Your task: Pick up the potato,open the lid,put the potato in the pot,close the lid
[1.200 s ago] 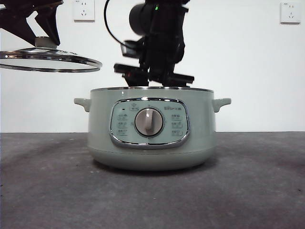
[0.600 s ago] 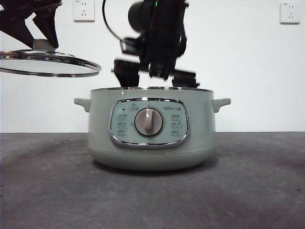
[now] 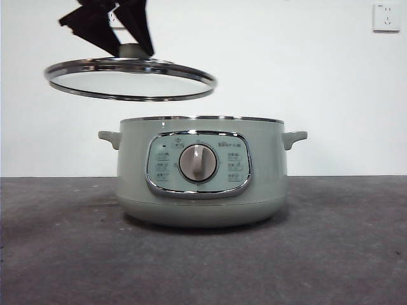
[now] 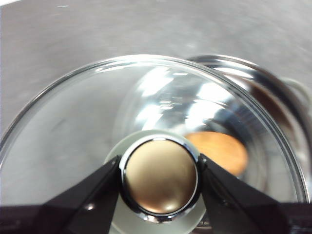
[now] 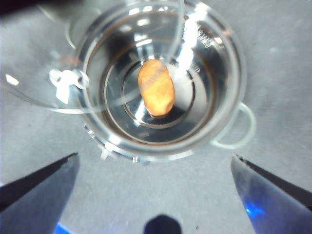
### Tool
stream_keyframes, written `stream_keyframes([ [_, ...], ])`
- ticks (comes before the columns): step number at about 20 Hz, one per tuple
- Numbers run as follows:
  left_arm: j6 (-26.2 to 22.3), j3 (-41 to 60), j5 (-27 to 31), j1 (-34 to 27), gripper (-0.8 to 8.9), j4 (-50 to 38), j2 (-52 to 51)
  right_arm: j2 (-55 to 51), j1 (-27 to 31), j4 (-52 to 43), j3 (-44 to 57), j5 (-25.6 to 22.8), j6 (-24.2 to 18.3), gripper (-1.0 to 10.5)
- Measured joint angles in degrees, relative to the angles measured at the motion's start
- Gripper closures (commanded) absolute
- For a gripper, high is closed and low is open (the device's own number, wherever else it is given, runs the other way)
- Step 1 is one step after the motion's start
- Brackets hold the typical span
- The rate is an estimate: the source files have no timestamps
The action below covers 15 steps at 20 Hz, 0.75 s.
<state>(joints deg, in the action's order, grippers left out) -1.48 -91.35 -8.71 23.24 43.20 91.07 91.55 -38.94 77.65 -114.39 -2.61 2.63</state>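
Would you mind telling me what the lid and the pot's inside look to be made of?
The lid looks like clear glass, since the wall shows through it, with a polished steel rim. Its knob, gripped by the left gripper, has a glossy bronze-toned cap. The pot seems lined with shiny metal, given the bright reflections.

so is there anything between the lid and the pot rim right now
No, only open air. In the front view the lid, held by the left gripper, hangs above the pot with bare wall showing through the gap.
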Motion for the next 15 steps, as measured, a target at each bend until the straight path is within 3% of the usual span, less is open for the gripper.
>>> stream_keyframes([
  [8, 0.0, 0.1, 0.0, 7.7, 8.22, -3.4, 3.8, -21.2, 0.0, 0.0, 21.2, -1.4, 2.0, 2.5],
  [15, 0.0, 0.1, 0.2, 9.5, 8.22, -6.0, 7.6, -34.5, 0.0, 0.0, 35.1, -1.4, 6.8, 2.6],
])
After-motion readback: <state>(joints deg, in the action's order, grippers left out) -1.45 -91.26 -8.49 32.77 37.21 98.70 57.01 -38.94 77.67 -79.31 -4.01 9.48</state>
